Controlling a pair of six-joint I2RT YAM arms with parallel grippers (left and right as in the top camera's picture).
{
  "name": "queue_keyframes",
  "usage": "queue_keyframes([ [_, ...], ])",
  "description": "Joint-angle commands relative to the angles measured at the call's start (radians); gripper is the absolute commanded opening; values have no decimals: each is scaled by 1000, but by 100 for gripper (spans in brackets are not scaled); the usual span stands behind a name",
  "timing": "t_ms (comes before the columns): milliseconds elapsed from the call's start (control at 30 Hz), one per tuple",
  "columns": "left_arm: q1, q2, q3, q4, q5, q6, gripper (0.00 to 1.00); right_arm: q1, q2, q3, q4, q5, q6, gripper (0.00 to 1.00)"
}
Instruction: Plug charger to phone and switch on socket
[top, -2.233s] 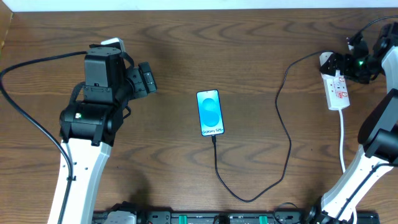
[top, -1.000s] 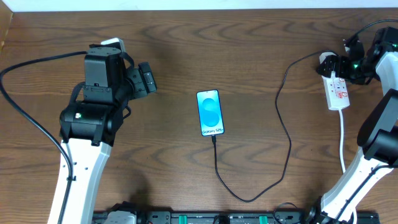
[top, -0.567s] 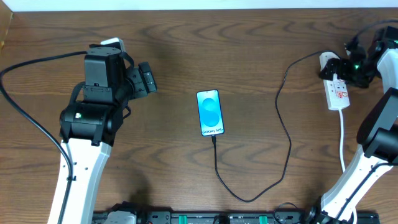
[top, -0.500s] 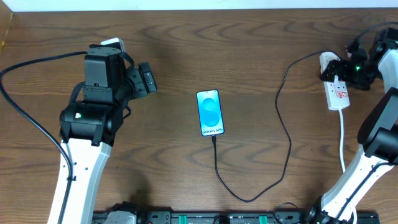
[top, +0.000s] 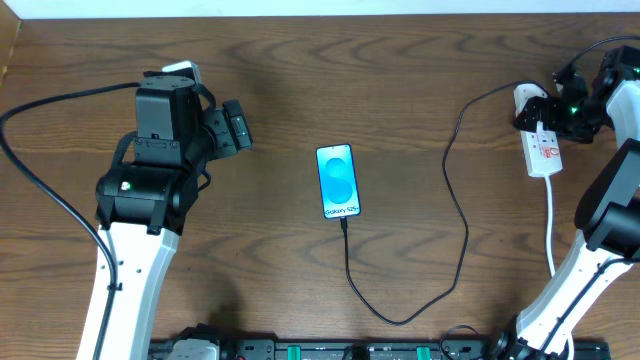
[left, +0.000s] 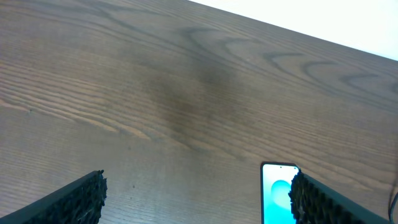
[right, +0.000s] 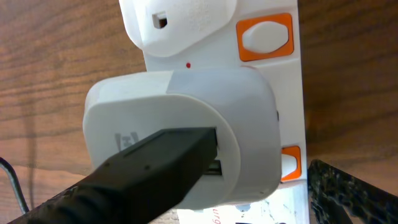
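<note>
The left tool (left: 198, 186) hangs with fingers wide apart, empty. To its right, the phone (top: 338, 181) lies mid-bench (top: 300, 80), and the charger (top: 455, 215) meets its near edge. The right tool (top: 536, 108) hovers at the socket (top: 545, 150), beside the plug head (right: 180, 143). I cannot tell its fingers' spread.

- A brown wooden tabletop (top: 300, 80) with wavy dark grain fills nearly the whole overhead view.
- A narrow white strip (top: 300, 7) borders its far edge; the left wrist view shows it as a plain white band in the upper right corner.
- A darker patch (left: 186, 99) lies on the wood in the left wrist view, perhaps a shadow or a stain.
- A black rail (top: 340, 351) with small green parts runs along the near edge.
</note>
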Motion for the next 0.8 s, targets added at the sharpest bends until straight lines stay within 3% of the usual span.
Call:
queue_keyframes([
  [0,0,0,16,0,-13,9,93,7,10,32,-12,5,-24,99],
  [333,0,-1,16,0,-13,9,93,7,7,136,-84,4,-23,99],
  [767,0,-1,16,0,-13,9,94,7,13,95,-61,-73,-11,99],
])
